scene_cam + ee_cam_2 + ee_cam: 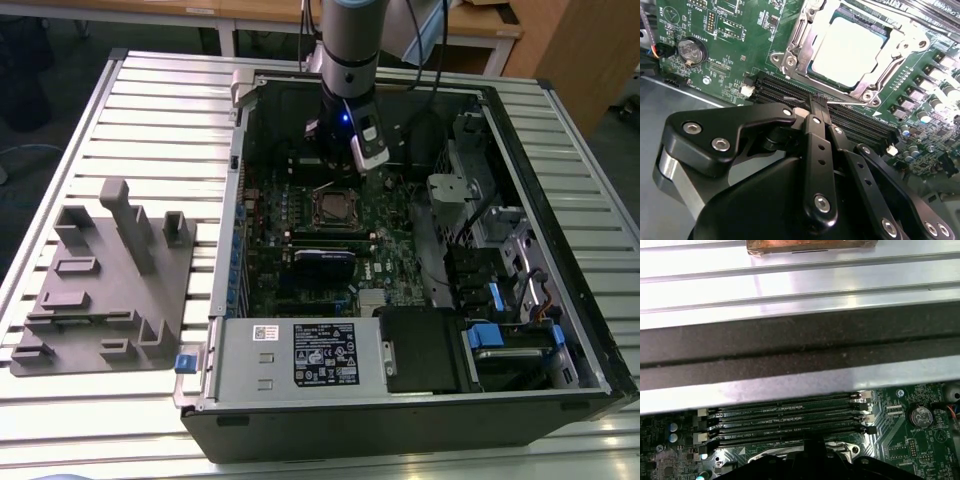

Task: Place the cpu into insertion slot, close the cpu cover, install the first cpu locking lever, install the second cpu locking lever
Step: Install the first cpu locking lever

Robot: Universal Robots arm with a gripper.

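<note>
Cpu (850, 47) inside cpu cover (892, 55), cover partly cropped, jaws together

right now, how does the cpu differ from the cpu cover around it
The cpu is a solid, plain pale square; the cpu cover is an open-centred frame. The cpu cover is larger and lies around the cpu. The cpu looks dull, the cpu cover shinier. Both are silvery metal, flat on the green board.
</note>
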